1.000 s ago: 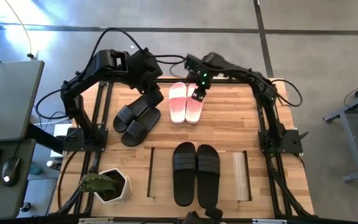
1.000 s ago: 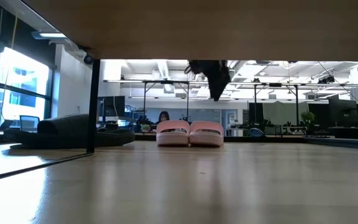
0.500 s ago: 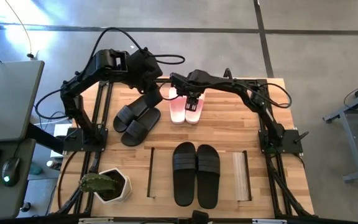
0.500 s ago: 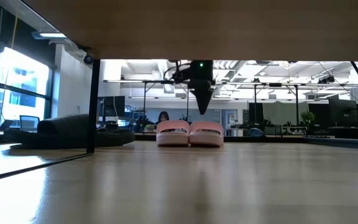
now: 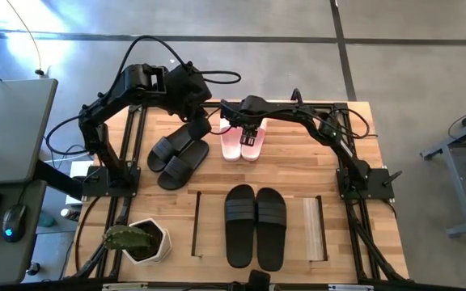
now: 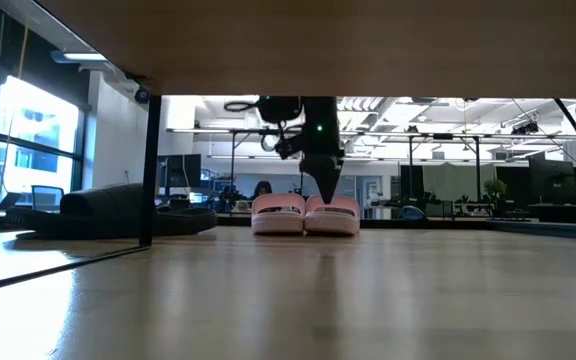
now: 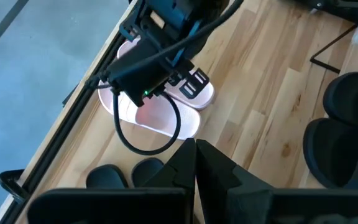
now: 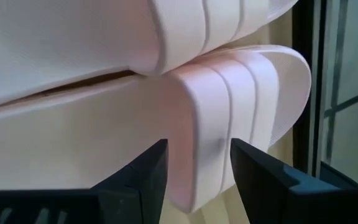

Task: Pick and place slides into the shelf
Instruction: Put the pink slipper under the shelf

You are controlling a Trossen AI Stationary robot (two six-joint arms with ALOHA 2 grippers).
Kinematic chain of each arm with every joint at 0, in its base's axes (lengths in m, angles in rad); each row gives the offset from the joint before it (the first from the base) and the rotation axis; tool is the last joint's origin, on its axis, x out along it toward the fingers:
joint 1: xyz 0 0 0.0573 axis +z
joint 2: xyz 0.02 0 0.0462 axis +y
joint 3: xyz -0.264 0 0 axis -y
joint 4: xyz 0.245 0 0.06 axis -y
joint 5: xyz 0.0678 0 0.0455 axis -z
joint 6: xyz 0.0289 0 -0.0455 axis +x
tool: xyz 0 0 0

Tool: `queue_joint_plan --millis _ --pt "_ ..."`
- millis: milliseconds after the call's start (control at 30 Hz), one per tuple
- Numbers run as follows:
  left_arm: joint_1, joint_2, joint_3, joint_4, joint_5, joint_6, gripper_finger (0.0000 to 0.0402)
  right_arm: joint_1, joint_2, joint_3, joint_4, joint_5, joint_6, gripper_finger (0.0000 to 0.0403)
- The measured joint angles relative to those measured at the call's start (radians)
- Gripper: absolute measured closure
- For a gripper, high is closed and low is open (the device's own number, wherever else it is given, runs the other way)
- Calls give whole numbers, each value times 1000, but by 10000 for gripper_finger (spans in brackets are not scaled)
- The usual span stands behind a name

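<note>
The pink-and-white slides (image 5: 231,139) (image 6: 305,214) lie side by side, soles down, near the table's far edge. My right gripper (image 5: 250,133) (image 6: 324,195) is open and has come down on the right-hand slide of the pair (image 8: 229,93). My left gripper (image 5: 194,113) (image 7: 196,155) is shut and hangs above one black pair (image 5: 176,156) lying on the table's far left. The other black pair (image 5: 255,226) lies on the shelf (image 5: 314,230), between its side boards. In the low view the shelf's top panel (image 6: 318,45) spans overhead. My right gripper comes from above, pointing down. Its open fingers (image 8: 145,177) stand on either side of the ribbed strap's edge (image 8: 197,143) on the right-hand pink slide. I cannot tell whether they touch it. The slide rests flat on the table.
A white hexagonal plant pot (image 5: 163,248) stands at the table's near left corner. The shelf's left side board (image 5: 196,226) stands to its right. Bare wood shows between the pink slides and the shelf. The right arm's cables (image 7: 148,134) loop over the pink pair.
My right gripper has swung a little toward the table's left and come down from well above the pink slides until its fingertips are level with the straps. The slides have stayed in place, and my left arm has kept still.
</note>
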Motion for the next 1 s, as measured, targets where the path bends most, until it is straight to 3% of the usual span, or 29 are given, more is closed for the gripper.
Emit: queue_joint_plan --millis 433,567,800,1000 --pt "0 0 0 0 0 3 401 -22 19 0 27 106 -22 243" --pt "0 0 0 0 0 7 401 -29 19 0 23 91 -8 279" --pt "0 1 0 0 0 7 401 -21 19 0 7 22 19 391" --pt "0 1 0 0 0 7 401 16 17 -1 -6 46 37 396"
